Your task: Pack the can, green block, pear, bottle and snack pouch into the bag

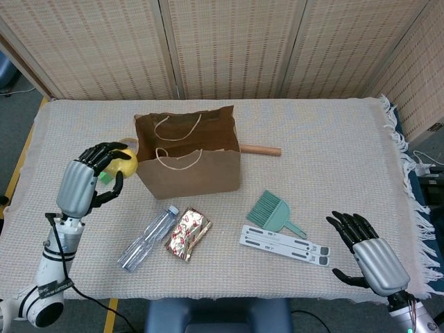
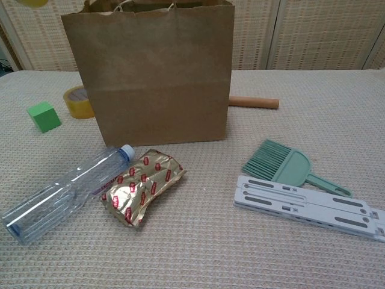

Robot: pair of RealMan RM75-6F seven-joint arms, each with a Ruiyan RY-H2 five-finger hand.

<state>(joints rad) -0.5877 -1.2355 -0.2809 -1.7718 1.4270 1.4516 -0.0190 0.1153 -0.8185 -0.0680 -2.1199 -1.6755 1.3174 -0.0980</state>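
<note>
Holding the pear beside the bag, left hand fingers wrapped round it; bottle, snack pouch, green block unpacked.

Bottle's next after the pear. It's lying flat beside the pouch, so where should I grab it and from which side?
Grip the bottle around mid-body, coming from above with the left hand, once it has let go of the pear. It lies on its side, cap toward the bag, and the snack pouch lies close along its right, so set the fingers across the barrel below the cap end, where the gap looks widest.
</note>
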